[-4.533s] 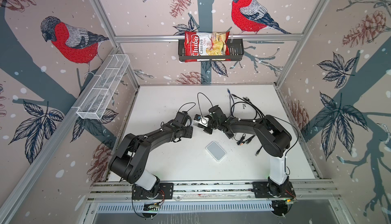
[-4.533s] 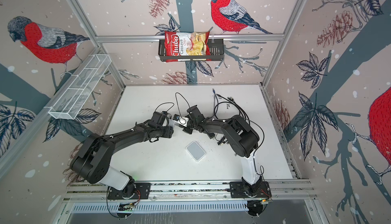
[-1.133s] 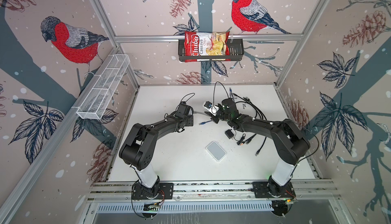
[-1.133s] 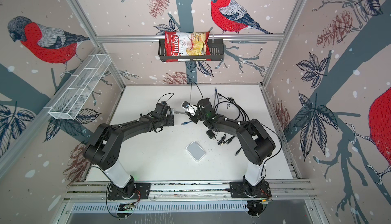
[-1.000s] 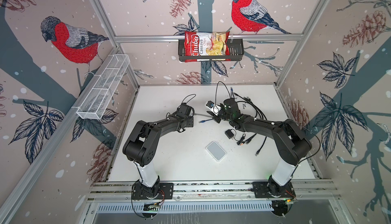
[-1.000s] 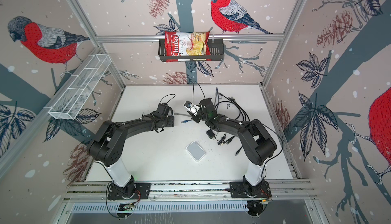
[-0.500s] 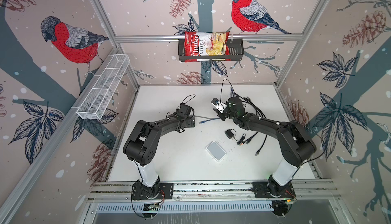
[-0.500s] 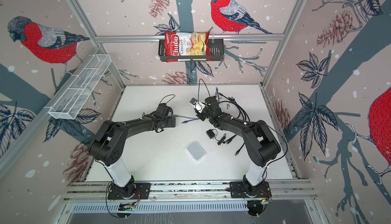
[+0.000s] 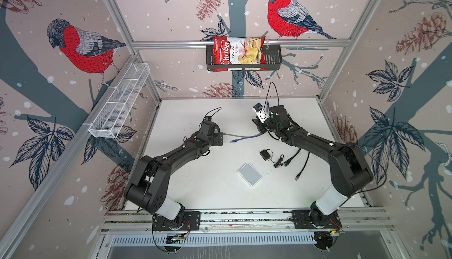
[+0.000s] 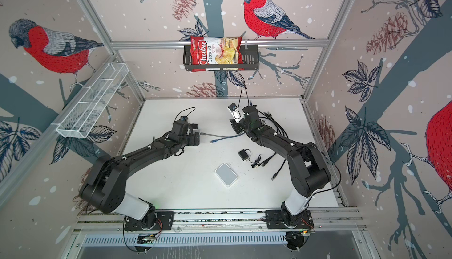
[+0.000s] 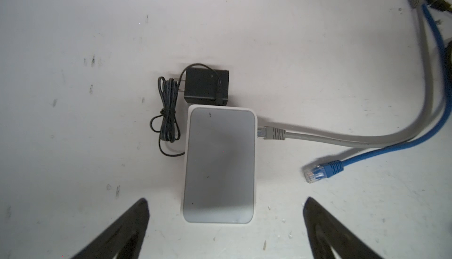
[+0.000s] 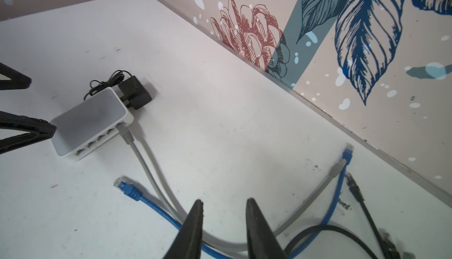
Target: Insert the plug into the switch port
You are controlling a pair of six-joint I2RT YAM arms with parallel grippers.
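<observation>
A white switch with a grey top [image 11: 219, 162] [image 12: 90, 118] lies on the table under my left gripper [image 11: 226, 199]. That gripper stands wide open, one finger on either side of the switch's near end, touching nothing. In both top views the left gripper [image 9: 219, 137] [image 10: 195, 136] covers most of the switch. A grey plug [image 11: 271, 133] [image 12: 124, 133] sits in the switch's end port, and its grey cable runs off toward my right gripper [image 12: 224, 201] [image 9: 259, 126]. The right jaws are a little apart and empty, above the cables. A loose blue plug [image 11: 318, 170] [image 12: 124, 186] [image 9: 232, 141] lies nearby.
A black power adapter [image 11: 206, 87] with a coiled cord lies against the switch. A second white switch [image 9: 250, 175], another adapter [image 9: 264, 155] and black cables [image 9: 288, 159] lie at the front middle. More cable ends [image 12: 347, 155] rest near the back wall.
My left jaws have opened wide around the switch. My right gripper has drawn back and to the right, away from the switch, leaving the grey plug in the port.
</observation>
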